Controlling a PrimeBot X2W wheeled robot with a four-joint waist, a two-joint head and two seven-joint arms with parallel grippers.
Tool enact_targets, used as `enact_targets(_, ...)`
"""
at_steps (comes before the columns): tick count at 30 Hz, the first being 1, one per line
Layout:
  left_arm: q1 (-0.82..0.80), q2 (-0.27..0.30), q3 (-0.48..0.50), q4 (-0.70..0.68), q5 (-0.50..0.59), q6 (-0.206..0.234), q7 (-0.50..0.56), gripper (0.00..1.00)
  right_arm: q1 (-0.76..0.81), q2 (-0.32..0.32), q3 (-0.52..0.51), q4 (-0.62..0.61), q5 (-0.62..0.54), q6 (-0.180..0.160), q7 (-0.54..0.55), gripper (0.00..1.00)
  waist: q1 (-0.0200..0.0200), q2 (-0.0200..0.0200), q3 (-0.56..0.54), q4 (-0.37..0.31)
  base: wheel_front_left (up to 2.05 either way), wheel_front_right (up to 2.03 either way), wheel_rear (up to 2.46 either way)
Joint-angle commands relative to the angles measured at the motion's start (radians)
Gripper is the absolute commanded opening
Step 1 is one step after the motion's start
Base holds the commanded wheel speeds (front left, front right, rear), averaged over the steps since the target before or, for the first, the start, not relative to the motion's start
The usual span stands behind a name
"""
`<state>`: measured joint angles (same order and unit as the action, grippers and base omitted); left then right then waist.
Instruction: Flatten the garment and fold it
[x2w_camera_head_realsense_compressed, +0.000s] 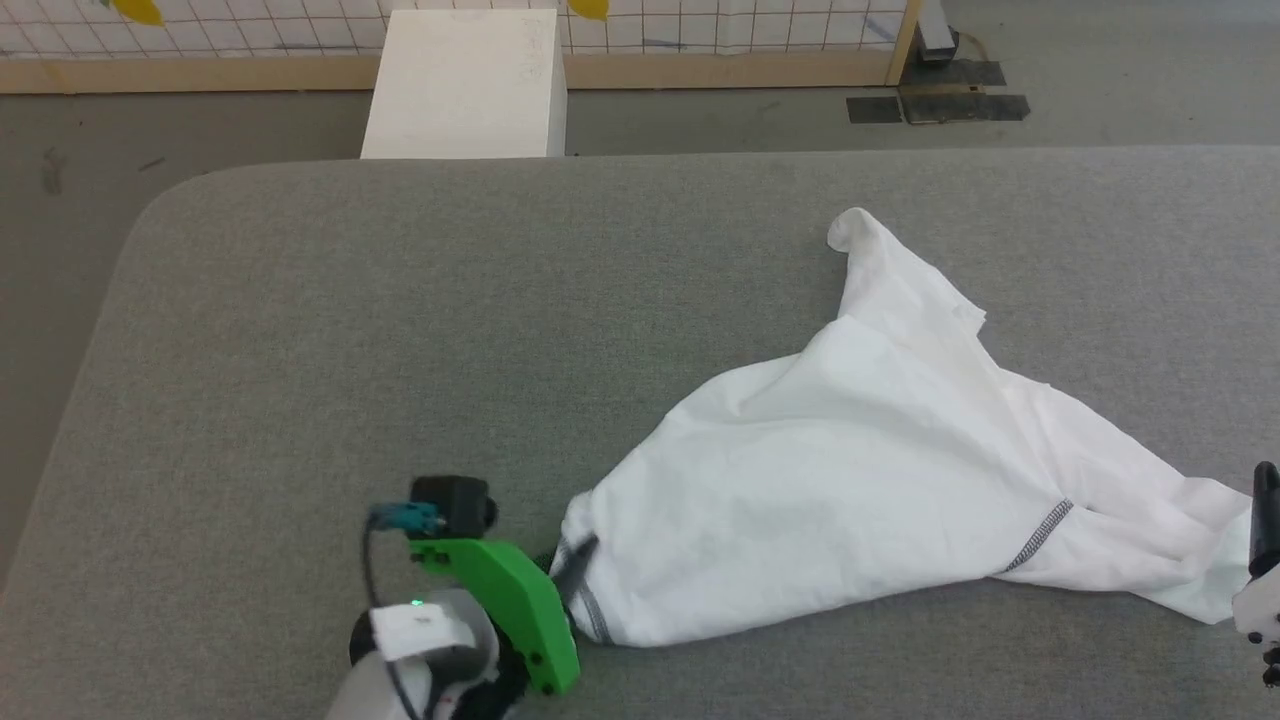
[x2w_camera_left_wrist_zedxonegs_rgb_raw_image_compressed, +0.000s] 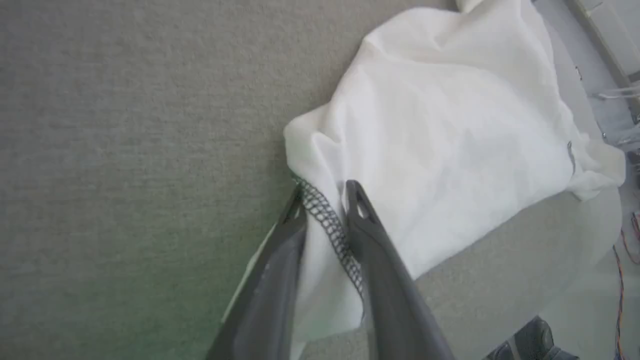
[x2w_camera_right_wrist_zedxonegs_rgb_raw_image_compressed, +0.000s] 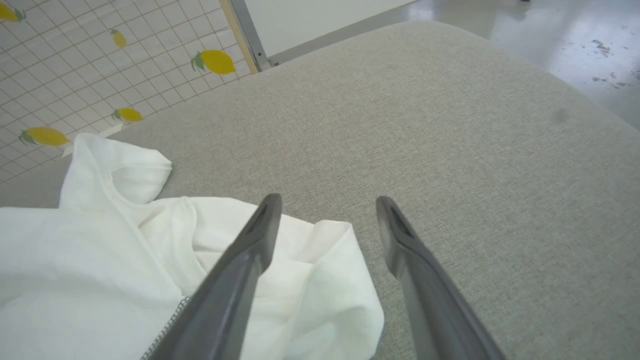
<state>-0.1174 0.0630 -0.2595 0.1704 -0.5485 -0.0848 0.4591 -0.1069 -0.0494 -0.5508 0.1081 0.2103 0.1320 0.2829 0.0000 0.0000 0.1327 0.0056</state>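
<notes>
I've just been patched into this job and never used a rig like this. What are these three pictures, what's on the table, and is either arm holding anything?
The wide picture is from the robot's head, looking down at a grey padded table. The other two come from cameras on each wrist, looking along that arm's two dark fingers. A crumpled white T-shirt lies on the table; a white box stands on the floor beyond it. The left gripper has a stitched hem of the shirt between its jaws, which are not fully closed. The right gripper holds nothing: its jaws are wide apart, at the shirt's other end.

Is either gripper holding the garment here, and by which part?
The left gripper straddles the garment at its dark zigzag-stitched hem; a firm grip cannot be told. The right gripper is open, holding nothing.
</notes>
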Motion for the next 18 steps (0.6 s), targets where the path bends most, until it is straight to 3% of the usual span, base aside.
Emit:
enact_targets(1, -0.033, -0.002, 0.023, -0.011, -0.031, -0.005, -0.042, 0.00, -0.014, -0.001, 0.002, 0.003, -0.003, -0.001, -0.009, 1.00, 0.0000, 0.0000, -0.003, 0.003, 0.00, 0.00, 0.00)
enact_targets(7, -0.088, 0.002, 0.128, -0.065, -0.039, 0.030, -0.219, 0.00, -0.009, -0.001, 0.014, 0.007, -0.006, -0.001, -0.013, 1.00, 0.0000, 0.0000, -0.015, 0.018, 0.00, 0.00, 0.00)
enact_targets(13, -0.009, 0.041, 0.203, -0.032, -0.001, 0.164, -0.197, 0.00, -0.004, -0.001, 0.035, 0.019, -0.008, -0.001, -0.015, 1.00, 0.0000, 0.0000, -0.031, 0.031, 0.00, 0.00, 0.00)
enact_targets(14, 0.022, 0.030, 0.211, -0.022, -0.027, 0.192, -0.163, 0.21, 0.002, -0.001, 0.048, 0.019, -0.016, -0.001, -0.010, 1.00, 0.0000, 0.0000, -0.032, 0.037, 0.00, 0.00, 0.00)
enact_targets(15, 0.030, 0.024, 0.217, -0.031, -0.040, 0.197, -0.167, 1.00, 0.002, -0.001, 0.057, 0.018, -0.019, -0.001, -0.008, 1.00, 0.0000, 0.0000, -0.032, 0.041, 0.00, 0.00, 0.00)
enact_targets(18, 0.033, 0.013, 0.247, -0.072, -0.072, 0.192, -0.234, 1.00, -0.014, -0.001, 0.097, 0.008, -0.020, -0.001, 0.000, 1.00, 0.0000, 0.0000, -0.032, 0.052, 0.00, 0.00, 0.00)
